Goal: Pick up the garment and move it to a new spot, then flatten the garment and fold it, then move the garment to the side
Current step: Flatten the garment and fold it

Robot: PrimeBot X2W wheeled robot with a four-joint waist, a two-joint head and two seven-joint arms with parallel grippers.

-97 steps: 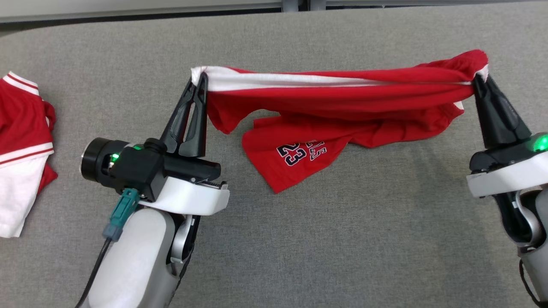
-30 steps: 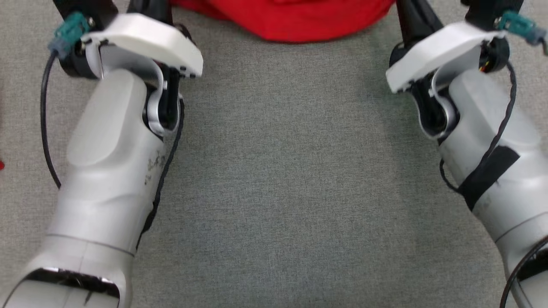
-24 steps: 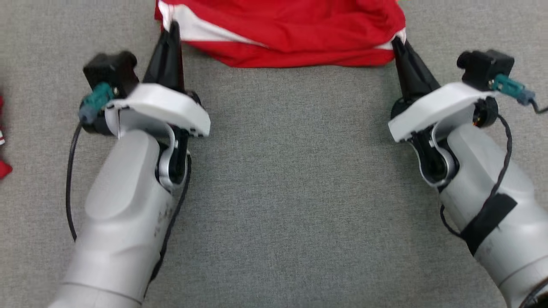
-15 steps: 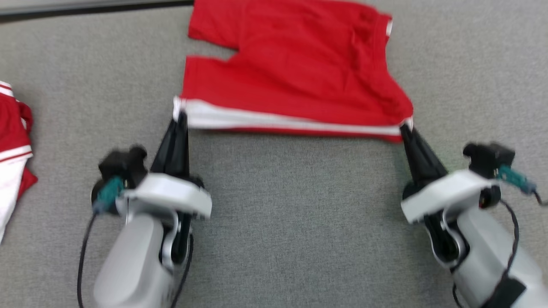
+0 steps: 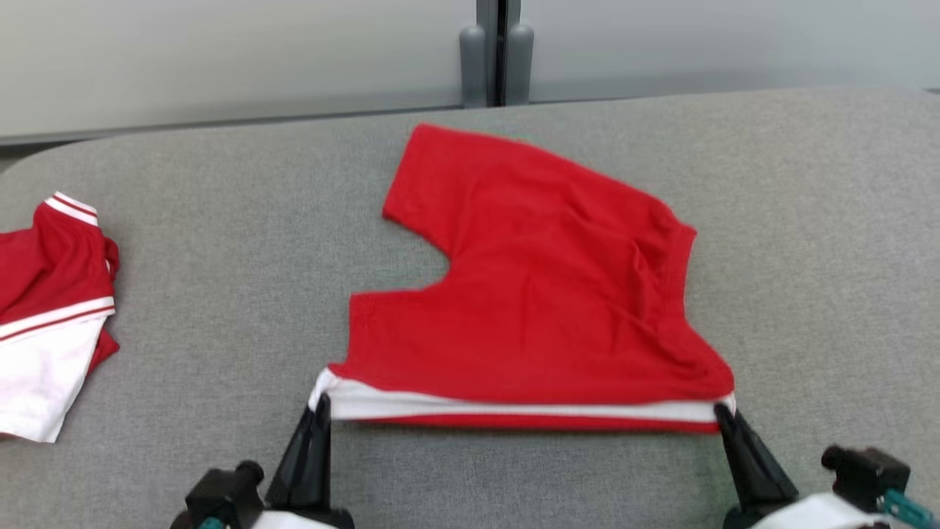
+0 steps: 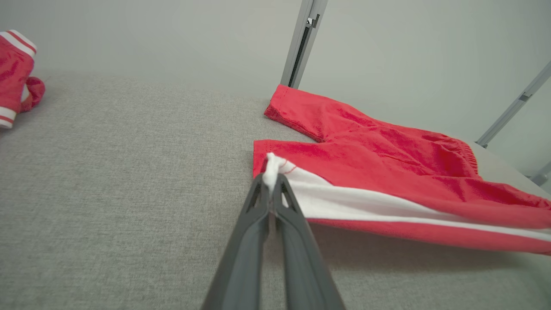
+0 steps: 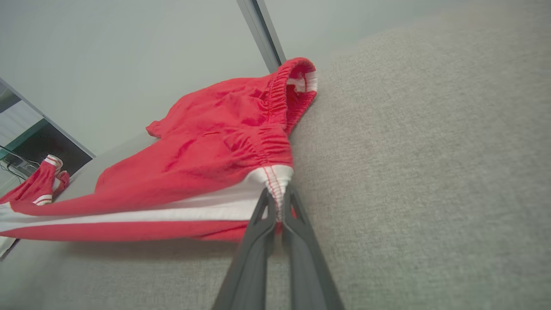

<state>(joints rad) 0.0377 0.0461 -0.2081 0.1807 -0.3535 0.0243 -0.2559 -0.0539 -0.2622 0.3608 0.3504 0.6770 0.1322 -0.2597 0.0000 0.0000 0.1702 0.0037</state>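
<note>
The garment (image 5: 543,294) is a pair of red shorts with a white side stripe, spread across the grey table with its striped edge nearest me. My left gripper (image 5: 322,400) is shut on the stripe's left corner, pinching white cloth (image 6: 271,165) between its dark fingers. My right gripper (image 5: 721,410) is shut on the right corner at the elastic waistband (image 7: 277,183). The striped edge hangs taut between the two grippers, slightly off the table, while the rest of the shorts (image 6: 379,142) lies on the surface.
Another red and white garment (image 5: 44,308) lies crumpled at the table's left edge. A pale wall with a grey upright post (image 5: 490,51) runs behind the table's (image 5: 808,220) far edge. Bare grey cloth surface lies to the right and in front of the shorts.
The shorts were hanging bunched between the grippers; they now lie spread out on the table. The head camera has tilted up, so the arms have slid to the bottom of the view.
</note>
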